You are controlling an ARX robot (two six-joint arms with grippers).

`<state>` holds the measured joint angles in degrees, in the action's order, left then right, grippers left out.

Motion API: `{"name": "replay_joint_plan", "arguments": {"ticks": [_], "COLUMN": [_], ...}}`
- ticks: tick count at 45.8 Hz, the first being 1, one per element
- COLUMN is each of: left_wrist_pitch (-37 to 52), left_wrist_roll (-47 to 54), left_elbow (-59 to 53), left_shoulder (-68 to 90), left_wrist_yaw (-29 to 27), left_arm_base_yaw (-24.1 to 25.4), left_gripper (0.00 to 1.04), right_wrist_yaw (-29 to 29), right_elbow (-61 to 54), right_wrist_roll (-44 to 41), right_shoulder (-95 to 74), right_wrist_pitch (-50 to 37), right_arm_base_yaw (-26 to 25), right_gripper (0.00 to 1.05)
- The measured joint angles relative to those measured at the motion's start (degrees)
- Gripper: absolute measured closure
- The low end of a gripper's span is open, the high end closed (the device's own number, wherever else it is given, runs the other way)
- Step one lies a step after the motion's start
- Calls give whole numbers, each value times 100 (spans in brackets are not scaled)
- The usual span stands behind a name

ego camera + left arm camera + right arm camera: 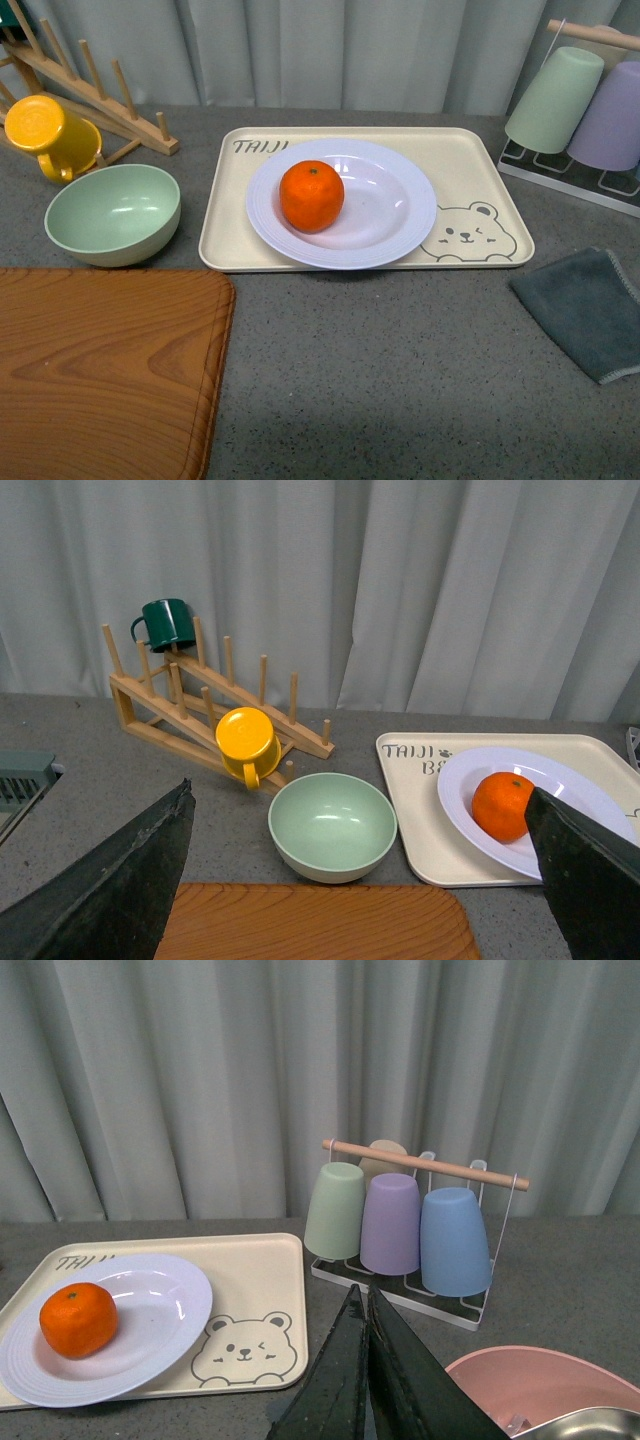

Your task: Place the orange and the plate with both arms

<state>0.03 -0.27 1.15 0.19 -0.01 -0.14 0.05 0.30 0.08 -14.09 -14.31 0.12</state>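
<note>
Where the beige bear tray [470, 165] sits at the far middle of the desk [400, 360], the white plate [400, 205] lies on it, holding the orange [311, 196] in its left half. Left claw [360, 880]: spread wide, empty, above the desk's left side. Right claw [366, 1360]: fingers pressed together, empty. Left of tray: pale green bowl [113, 213], yellow mug [45, 135].
</note>
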Motion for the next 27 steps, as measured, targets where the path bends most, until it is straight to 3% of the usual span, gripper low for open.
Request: {"name": "replay_joint_plan", "arguments": {"ticks": [13, 19, 27], "left_wrist_pitch": [0, 0, 0], "left_wrist_roll": [0, 0, 0], "left_elbow": [0, 0, 0], "left_shoulder": [0, 0, 0], "left_wrist_yaw": [-2, -4, -2], "left_arm_base_yaw": [0, 0, 0], "left_gripper": [6, 6, 6], "right_wrist_yaw": [0, -13, -13], "right_elbow": [0, 2, 2], "right_wrist_roll": [0, -4, -9], "right_shoulder": [439, 1207, 1379], "right_wrist_pitch": [444, 1375, 1419], "right_arm_base_yaw": [0, 0, 0], "right_gripper": [104, 104, 101]}}
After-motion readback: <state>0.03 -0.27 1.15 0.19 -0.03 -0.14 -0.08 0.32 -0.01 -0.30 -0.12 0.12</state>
